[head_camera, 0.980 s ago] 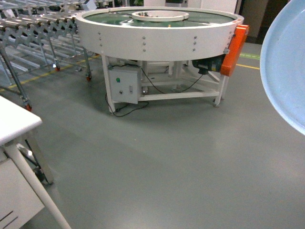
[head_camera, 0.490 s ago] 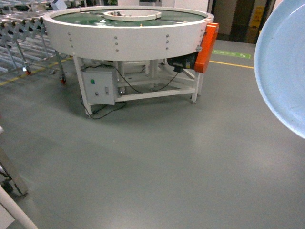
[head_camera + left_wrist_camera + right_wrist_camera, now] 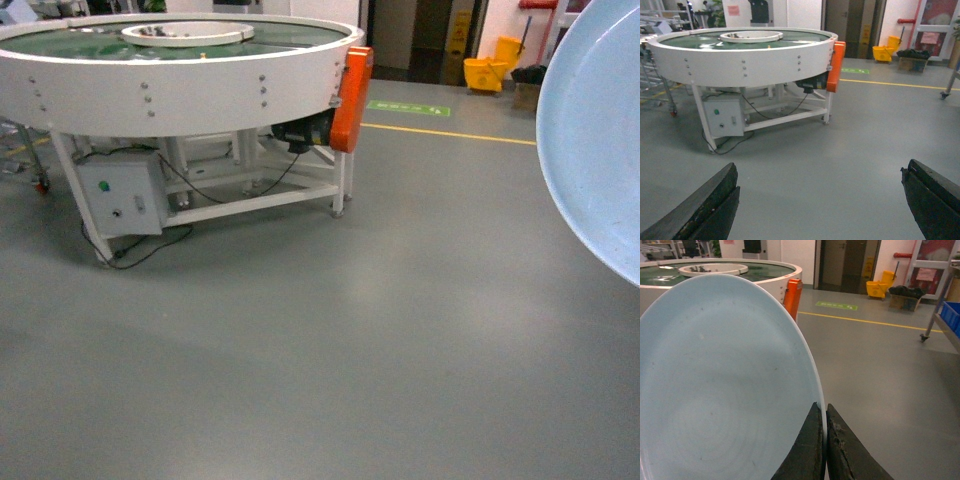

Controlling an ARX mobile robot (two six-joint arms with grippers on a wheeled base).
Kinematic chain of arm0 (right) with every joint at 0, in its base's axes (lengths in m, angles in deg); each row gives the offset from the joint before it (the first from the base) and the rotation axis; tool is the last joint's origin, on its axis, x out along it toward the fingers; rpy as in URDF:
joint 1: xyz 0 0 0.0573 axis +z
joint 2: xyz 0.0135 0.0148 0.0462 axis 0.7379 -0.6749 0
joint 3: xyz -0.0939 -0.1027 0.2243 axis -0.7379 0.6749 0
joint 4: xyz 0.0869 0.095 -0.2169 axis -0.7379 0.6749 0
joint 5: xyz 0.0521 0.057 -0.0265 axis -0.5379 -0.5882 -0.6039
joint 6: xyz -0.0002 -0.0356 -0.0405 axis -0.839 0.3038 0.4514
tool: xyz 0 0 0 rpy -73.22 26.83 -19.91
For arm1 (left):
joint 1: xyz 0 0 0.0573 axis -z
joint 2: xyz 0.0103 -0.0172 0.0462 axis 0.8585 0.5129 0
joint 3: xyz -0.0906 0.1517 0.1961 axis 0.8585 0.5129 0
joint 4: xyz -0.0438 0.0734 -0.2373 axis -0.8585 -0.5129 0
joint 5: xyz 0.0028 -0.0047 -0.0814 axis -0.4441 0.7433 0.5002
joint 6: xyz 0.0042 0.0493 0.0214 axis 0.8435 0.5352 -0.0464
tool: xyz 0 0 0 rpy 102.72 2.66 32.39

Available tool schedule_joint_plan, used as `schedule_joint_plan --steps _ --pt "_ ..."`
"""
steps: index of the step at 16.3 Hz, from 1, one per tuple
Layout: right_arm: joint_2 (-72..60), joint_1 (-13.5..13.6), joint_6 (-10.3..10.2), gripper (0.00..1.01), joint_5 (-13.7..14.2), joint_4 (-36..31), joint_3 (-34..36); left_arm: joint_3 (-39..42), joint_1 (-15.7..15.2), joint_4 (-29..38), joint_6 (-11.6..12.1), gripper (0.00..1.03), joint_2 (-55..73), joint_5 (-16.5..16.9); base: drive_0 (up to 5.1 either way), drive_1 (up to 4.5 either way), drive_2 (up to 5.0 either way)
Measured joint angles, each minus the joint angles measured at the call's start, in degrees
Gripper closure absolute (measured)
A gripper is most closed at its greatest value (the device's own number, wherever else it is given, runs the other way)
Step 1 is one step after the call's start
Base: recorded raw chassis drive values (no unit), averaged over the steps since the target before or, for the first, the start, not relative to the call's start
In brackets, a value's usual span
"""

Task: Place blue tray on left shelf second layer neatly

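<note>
Grey workshop floor (image 3: pixel 330 340) spreads across every view, crossed by a yellow line (image 3: pixel 450 133) beyond the round conveyor table (image 3: pixel 170 80). That white table, with its green top, stands on a white frame; an orange cover (image 3: pixel 352 98) is fixed to its right-hand side and a grey control box (image 3: pixel 120 195) hangs under it, a black cable trailing to the floor beside it. Well past the table's orange cover, near a dark doorway, sits a yellow mop bucket (image 3: pixel 488 72).

Right of the table in the head view, the blue tray (image 3: pixel 598 140) fills the picture's edge, held on its side, well above the floor. From the right wrist camera the tray (image 3: pixel 725 385) shows its smooth pale face, and the right gripper (image 3: pixel 826 450) is clenched on its rim, one dark finger on each side of the thin edge.

The left gripper (image 3: pixel 820 205) is spread wide and grasps nothing; its two black fingers (image 3: pixel 705 207) stand far apart over bare floor, on the near side of the table.

A blue crate (image 3: pixel 949 315) on a wheeled steel rack shows far to the right of the table in the right wrist view.
</note>
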Motion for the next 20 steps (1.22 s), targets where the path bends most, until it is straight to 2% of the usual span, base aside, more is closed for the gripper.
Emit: schedule_joint_plan --steps 20 --pt "-0.22 0.00 0.00 0.99 0.07 -0.02 0.00 0.00 0.00 0.00 0.00 0.05 0.00 0.09 2.1 -0.33 -6.3"
